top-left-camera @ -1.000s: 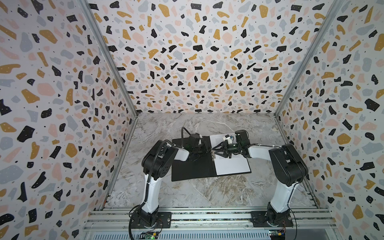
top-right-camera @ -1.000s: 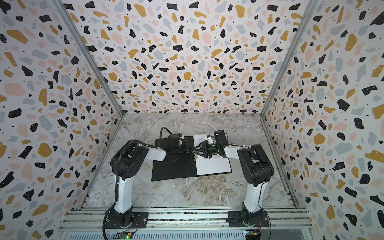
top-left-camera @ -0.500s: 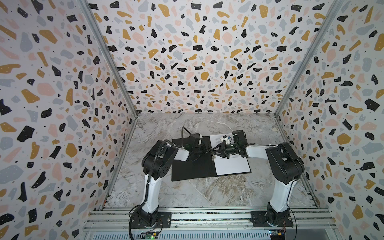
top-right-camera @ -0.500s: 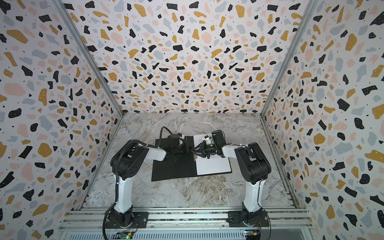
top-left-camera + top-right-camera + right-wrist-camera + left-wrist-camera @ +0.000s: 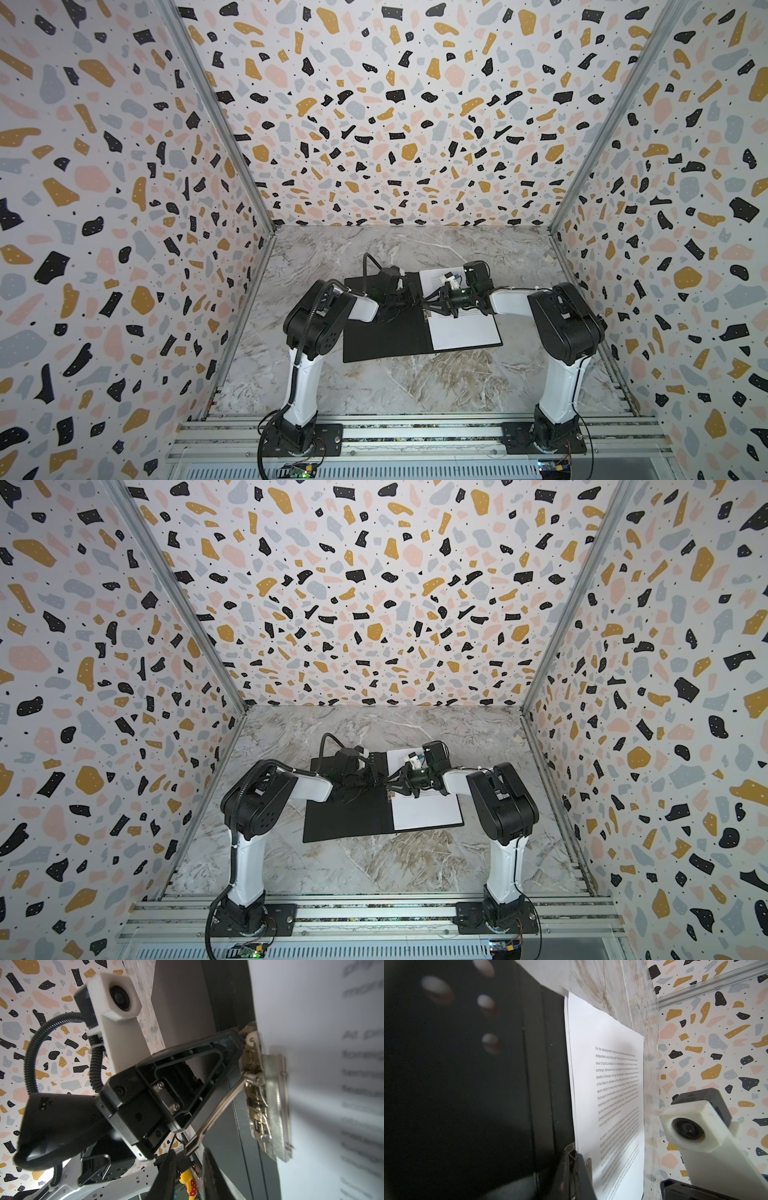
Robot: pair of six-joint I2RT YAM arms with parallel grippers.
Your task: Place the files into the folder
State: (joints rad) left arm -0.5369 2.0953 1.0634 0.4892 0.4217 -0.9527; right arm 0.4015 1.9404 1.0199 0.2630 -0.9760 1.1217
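Observation:
The folder (image 5: 382, 332) (image 5: 345, 816) lies open on the marble table, black inside up. The files (image 5: 465, 328) (image 5: 602, 1084) rest on its right half, the printed-text sheet on top, with a second white edge just under it. At the spine sits the metal clip (image 5: 270, 1105), its lever (image 5: 218, 1109) swung up off the folder. My left gripper (image 5: 417, 305) (image 5: 572, 1159) is shut, its tips pressed against the clip's end. My right gripper (image 5: 427, 307) (image 5: 189, 1153) meets it from the right. Its fingers stand narrowly open, the lever's tip in the mouth of the gap.
Both arms reach inward over the folder, wrists nearly touching at the spine. Terrazzo walls (image 5: 124, 208) close in three sides. Aluminium rails (image 5: 415, 432) run along the front edge. A yellow toy with red dots (image 5: 188, 1184) shows beyond the table.
My right gripper has slid a little left toward the spine and its fingers have narrowed. The left gripper has stayed put, shut.

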